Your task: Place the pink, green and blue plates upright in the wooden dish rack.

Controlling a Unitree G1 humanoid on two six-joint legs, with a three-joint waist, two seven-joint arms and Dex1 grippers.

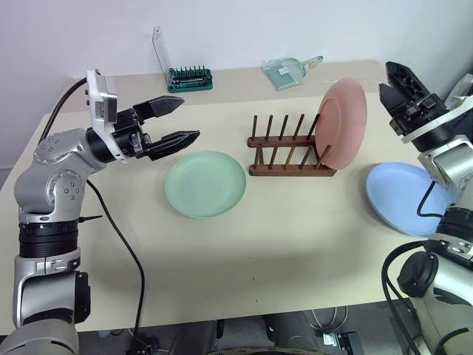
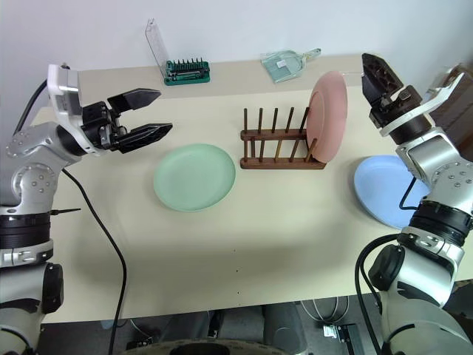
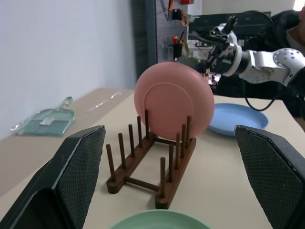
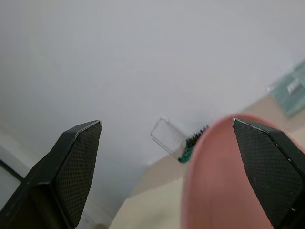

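Note:
The pink plate (image 1: 344,122) stands upright in the last slot at the right end of the wooden dish rack (image 1: 284,168). My right gripper (image 1: 386,77) hovers just right of the plate's upper rim, open and apart from it; its wrist view shows the pink plate (image 4: 214,186) low between the spread fingers. The green plate (image 1: 205,183) lies flat on the table left of the rack. At the right table edge, below my right arm, the blue plate (image 1: 399,194) lies flat. My left gripper (image 1: 188,118) is open and empty, raised above the table left of the green plate and pointing toward the rack (image 3: 143,162).
A green bit holder with a raised clear lid (image 1: 189,78) and a pale green dustpan (image 1: 287,72) sit along the back of the table (image 1: 259,251). A black cable (image 1: 122,240) trails over the table's left part.

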